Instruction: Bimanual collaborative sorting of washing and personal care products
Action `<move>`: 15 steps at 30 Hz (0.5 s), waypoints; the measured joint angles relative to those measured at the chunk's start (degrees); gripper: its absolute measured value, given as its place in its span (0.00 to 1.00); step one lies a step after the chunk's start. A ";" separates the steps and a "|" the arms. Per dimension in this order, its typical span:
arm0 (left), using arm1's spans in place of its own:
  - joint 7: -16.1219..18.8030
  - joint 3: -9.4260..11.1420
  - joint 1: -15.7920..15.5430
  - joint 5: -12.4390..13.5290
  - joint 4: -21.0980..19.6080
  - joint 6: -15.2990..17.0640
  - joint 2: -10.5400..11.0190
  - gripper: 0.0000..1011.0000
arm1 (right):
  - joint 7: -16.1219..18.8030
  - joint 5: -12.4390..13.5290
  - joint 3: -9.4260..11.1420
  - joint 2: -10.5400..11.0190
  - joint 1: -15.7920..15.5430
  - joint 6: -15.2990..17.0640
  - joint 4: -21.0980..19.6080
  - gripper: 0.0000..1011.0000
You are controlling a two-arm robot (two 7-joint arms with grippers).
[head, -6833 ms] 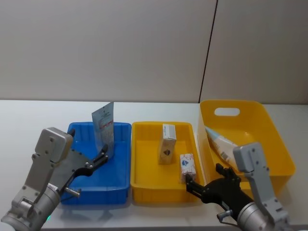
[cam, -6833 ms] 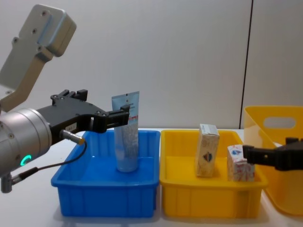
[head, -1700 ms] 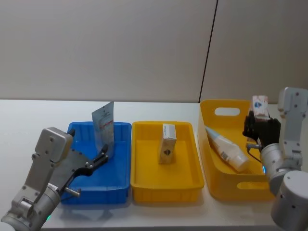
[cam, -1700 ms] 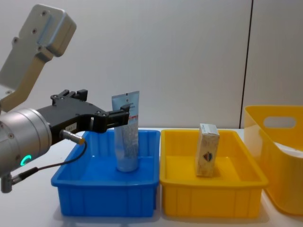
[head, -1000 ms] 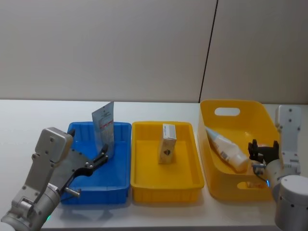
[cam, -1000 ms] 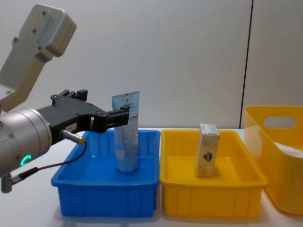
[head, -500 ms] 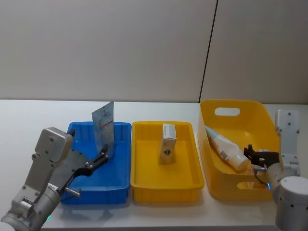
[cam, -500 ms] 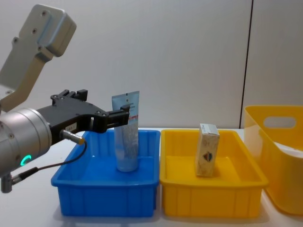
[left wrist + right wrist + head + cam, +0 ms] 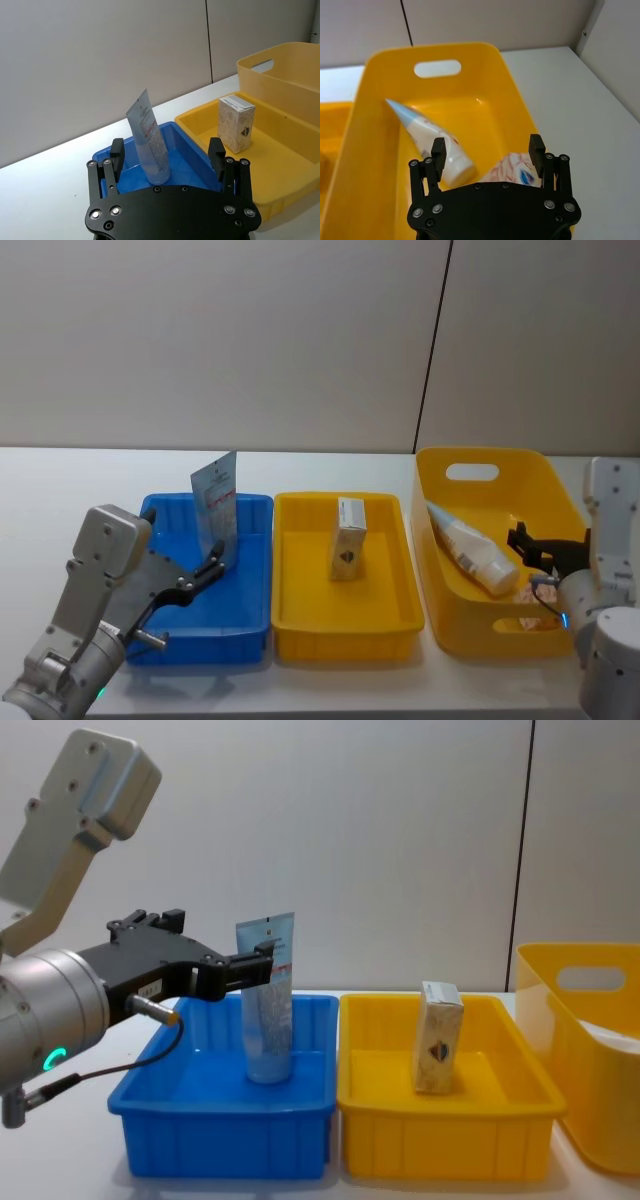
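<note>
Head view: three smooth moulded plastic bins stand side by side on a pale table (image 9: 60, 480), a shallow blue tray (image 9: 245, 615), a shallow yellow tray (image 9: 345, 640) and a deeper, round-cornered yellow basket (image 9: 480, 455) with slot handles. The narrower bluish tube (image 9: 216, 505) stands upright on its cap in the blue tray, its flat crimped end up. The taller cream carton (image 9: 348, 539), a crisp rectangular box, stands upright in the yellow tray. The wide pale-blue squeeze tube (image 9: 468, 548) lies slanted in the basket, and the small white carton (image 9: 516, 170) lies beside it. The left gripper (image 9: 167, 154) hovers near the bluish tube, jaws wide and empty. The right gripper (image 9: 487, 149) hangs over the basket, jaws spread, empty.
</note>
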 joint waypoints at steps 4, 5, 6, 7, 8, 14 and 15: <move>0.00 0.00 0.00 0.00 0.00 0.00 0.00 0.99 | 1.18 0.70 0.34 -0.05 -0.56 -1.95 -1.17 0.99; 0.00 0.00 0.00 0.00 0.00 0.00 0.00 0.99 | 1.61 0.99 0.47 -0.08 -0.81 -2.81 -1.65 0.99; 0.00 0.00 0.00 0.00 0.00 0.00 0.00 0.99 | 1.95 1.14 0.54 -0.09 -0.93 -3.24 -1.90 0.99; 0.00 -0.01 0.00 0.00 0.00 0.00 0.00 0.99 | 2.22 1.28 0.61 -0.09 -1.05 -3.66 -2.15 0.99; 0.00 0.00 0.00 0.00 0.00 0.00 0.00 0.99 | 2.49 1.41 0.70 -0.12 -1.22 -4.06 -2.48 0.99; 0.00 0.00 0.00 0.00 0.00 0.00 0.00 0.99 | 5.03 3.00 1.26 -0.21 -2.17 -7.87 -4.51 0.99; 0.00 0.00 0.00 0.00 0.00 0.00 0.00 0.99 | 5.43 3.19 1.34 -0.23 -2.28 -8.25 -4.76 0.99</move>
